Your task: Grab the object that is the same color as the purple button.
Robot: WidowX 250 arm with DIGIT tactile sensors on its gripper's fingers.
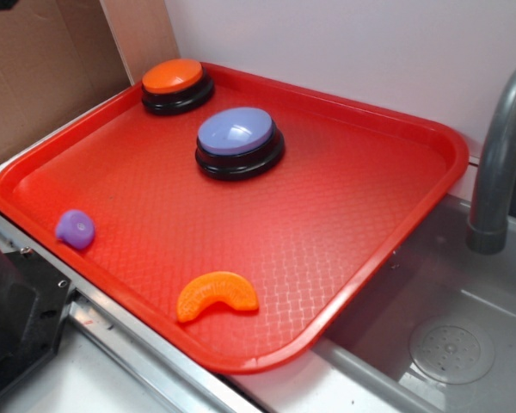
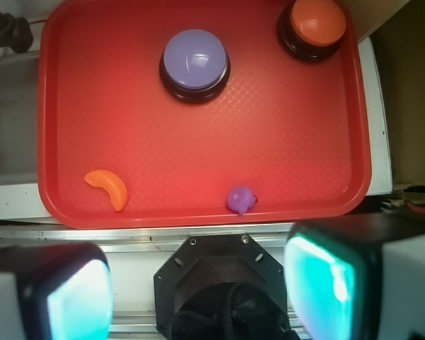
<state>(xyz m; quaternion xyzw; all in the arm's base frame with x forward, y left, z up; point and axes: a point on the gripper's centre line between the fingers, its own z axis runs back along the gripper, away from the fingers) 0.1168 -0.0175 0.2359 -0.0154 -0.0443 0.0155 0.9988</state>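
A small lavender-purple lump (image 1: 76, 229) with a dimple lies on the red tray (image 1: 353, 215) near its front left edge. In the wrist view the lump (image 2: 241, 200) sits by the tray's near rim (image 2: 198, 216). The purple button (image 1: 238, 142) on a black base stands in the tray's middle back; it also shows in the wrist view (image 2: 194, 62). My gripper (image 2: 198, 290) is open and empty, high above the robot base, short of the tray. Its fingers (image 2: 319, 283) frame the bottom of the wrist view. The gripper does not show in the exterior view.
An orange-topped button (image 1: 177, 84) stands at the tray's far left corner. An orange crescent slice (image 1: 216, 295) lies near the front edge. A grey sink (image 1: 447, 344) with a faucet (image 1: 497, 163) is to the right. Cardboard (image 1: 34, 69) stands behind.
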